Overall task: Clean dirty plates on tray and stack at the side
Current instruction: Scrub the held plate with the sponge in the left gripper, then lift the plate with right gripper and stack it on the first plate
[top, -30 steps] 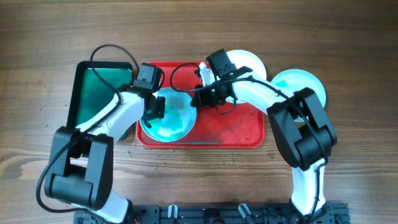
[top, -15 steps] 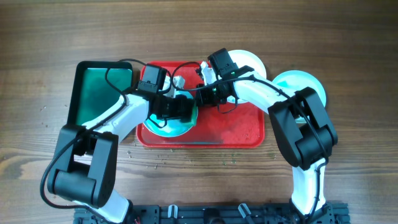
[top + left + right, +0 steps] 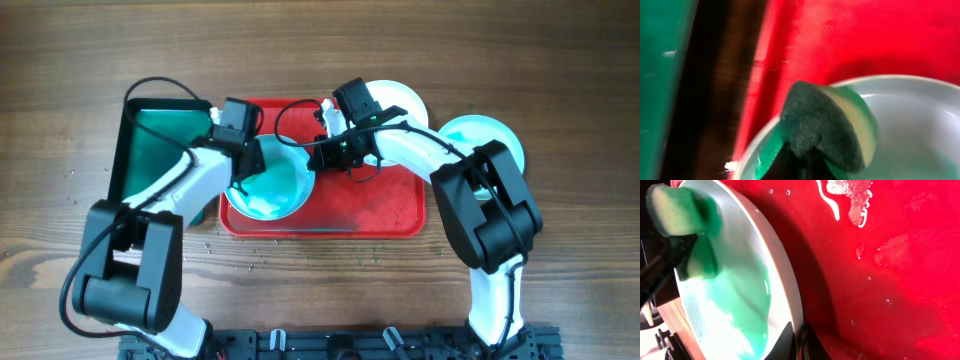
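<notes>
A white plate (image 3: 272,185) smeared teal-green lies on the left part of the red tray (image 3: 375,205). My left gripper (image 3: 247,165) is shut on a green sponge (image 3: 822,125) and presses it on the plate's left inner rim (image 3: 920,95). My right gripper (image 3: 318,155) is shut on the plate's right rim (image 3: 785,290), pinching it between its fingers (image 3: 796,336). The sponge also shows in the right wrist view (image 3: 677,210). Two more plates are in view: a white one (image 3: 400,100) on the tray's back right part and a teal-smeared one (image 3: 480,135) off the tray to the right.
A dark green tray (image 3: 155,135) sits left of the red tray, also seen in the left wrist view (image 3: 660,75). Water drops and white foam (image 3: 850,200) lie on the red tray's floor. Bare wooden table (image 3: 560,260) surrounds the trays.
My left gripper with the sponge swept from the plate's left side to its middle, then back to the left rim. My right gripper has kept its hold on the plate's rim.
</notes>
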Available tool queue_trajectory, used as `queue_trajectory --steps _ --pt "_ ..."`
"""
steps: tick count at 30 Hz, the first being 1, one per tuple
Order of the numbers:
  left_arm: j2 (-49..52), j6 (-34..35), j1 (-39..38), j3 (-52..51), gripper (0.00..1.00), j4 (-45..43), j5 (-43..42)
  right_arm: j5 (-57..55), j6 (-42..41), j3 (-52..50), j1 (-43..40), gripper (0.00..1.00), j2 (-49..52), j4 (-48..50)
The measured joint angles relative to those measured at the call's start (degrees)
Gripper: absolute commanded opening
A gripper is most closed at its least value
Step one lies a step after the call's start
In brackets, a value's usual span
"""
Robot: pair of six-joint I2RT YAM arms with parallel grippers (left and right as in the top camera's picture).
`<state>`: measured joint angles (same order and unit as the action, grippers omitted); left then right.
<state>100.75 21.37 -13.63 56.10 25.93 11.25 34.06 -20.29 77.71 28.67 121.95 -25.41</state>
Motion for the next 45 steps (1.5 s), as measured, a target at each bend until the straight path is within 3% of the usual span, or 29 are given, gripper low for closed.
queue_trajectory --steps 3,9,14,20,25,32,38,45 --pt "-0.3 0.4 2.5 4.8 0.04 6.4 -1.3 0.0 -0.6 0.0 0.1 0.04 0.0 0.0" --pt "-4.6 0.9 9.9 24.1 0.04 24.0 -6.0 0.0 -0.6 0.0 0.0 0.04 0.0 -0.7" --pt "-9.3 0.9 13.8 27.8 0.04 30.2 -7.8 -3.0 -0.7 0.0 0.7 0.04 -1.1 -4.7" --pt "-9.0 0.9 15.3 27.8 0.04 32.3 -8.2 -24.0 -0.6 -0.5 6.7 0.04 -12.2 -12.9" --pt "-9.0 0.9 15.3 27.8 0.04 32.2 -8.4 -53.3 -0.3 -0.5 17.4 0.04 -25.6 -15.0" --pt "-9.0 0.9 15.4 27.8 0.04 32.0 -8.4 -85.9 5.8 -0.5 27.5 0.04 -27.3 -14.6" --pt "-9.0 1.9 15.4 27.8 0.04 32.0 -8.4 -107.8 14.0 -0.5 34.9 0.04 -27.3 -5.1" --pt "-9.0 2.1 15.4 27.8 0.04 31.8 -8.6 -117.5 31.1 -0.7 37.1 0.04 -27.3 11.8"
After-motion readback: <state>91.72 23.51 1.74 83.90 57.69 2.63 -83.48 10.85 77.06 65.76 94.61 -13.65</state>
